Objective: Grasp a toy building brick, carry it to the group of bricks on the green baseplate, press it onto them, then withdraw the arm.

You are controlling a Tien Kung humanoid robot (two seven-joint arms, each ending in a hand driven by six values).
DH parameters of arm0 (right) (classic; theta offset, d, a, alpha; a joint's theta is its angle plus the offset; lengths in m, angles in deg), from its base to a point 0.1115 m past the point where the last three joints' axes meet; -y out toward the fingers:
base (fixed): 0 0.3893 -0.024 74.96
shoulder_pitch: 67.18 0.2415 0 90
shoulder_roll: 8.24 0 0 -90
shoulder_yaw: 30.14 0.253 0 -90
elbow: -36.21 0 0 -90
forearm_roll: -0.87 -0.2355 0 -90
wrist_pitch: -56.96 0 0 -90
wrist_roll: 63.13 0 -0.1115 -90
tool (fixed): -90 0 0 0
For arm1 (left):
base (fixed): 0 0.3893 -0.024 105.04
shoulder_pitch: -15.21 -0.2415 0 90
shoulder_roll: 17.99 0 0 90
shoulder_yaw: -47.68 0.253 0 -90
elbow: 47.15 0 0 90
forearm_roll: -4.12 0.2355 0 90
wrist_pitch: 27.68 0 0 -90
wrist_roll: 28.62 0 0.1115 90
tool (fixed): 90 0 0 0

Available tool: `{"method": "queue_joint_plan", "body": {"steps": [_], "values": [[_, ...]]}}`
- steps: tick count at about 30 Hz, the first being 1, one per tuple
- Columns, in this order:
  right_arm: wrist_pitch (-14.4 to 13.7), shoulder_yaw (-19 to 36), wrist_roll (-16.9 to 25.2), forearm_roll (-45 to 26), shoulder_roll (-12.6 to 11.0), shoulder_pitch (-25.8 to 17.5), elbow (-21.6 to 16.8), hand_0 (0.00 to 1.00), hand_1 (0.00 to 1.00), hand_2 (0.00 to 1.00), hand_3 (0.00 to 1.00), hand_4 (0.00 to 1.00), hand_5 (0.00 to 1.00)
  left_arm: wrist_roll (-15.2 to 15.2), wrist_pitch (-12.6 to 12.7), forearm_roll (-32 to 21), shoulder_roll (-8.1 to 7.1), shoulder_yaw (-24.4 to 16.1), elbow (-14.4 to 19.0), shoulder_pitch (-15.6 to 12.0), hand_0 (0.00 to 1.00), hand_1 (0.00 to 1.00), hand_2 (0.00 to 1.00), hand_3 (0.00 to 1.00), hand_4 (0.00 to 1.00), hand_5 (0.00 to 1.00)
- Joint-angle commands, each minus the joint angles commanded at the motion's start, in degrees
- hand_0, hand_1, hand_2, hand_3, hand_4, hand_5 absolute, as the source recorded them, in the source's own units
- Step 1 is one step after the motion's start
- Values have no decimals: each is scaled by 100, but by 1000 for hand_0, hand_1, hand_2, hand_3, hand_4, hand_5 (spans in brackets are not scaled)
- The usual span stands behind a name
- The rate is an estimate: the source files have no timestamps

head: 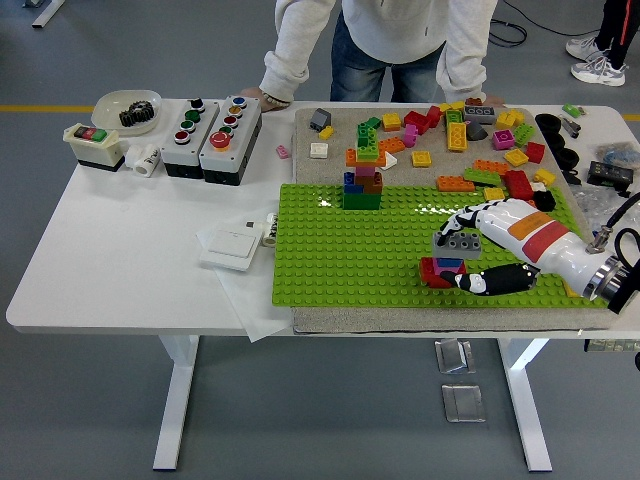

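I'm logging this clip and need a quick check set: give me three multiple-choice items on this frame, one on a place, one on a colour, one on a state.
1. Where does the tall brick stack stand?
A. far edge of the green baseplate
B. the baseplate's near right corner
C. the white table's left end

2. What colour is the brick at the right hand fingertips?
A. yellow
B. grey
C. orange

3. How is the grey brick placed?
A. pressed flat on the baseplate
B. lying among the loose bricks
C. stacked above the red brick

Answers: 1 A, the stack stands at the baseplate's far edge. 2 B, it is grey. 3 C, it sits on the bricks stacked on the red brick.
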Motion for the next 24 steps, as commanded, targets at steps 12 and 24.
{"method": "queue_joint_plan", "body": {"steps": [12, 24], "values": [[10, -67, 7, -34, 63, 54, 186, 689, 665, 700, 562, 736, 499, -4, 7, -53, -4, 24, 0, 18, 779, 721, 648, 563, 590, 609], [16, -95, 9, -30, 72, 48, 197, 691, 664, 696, 559, 736, 499, -7, 11, -63, -1, 29, 0, 23, 779, 721, 649, 562, 590, 609]]}}
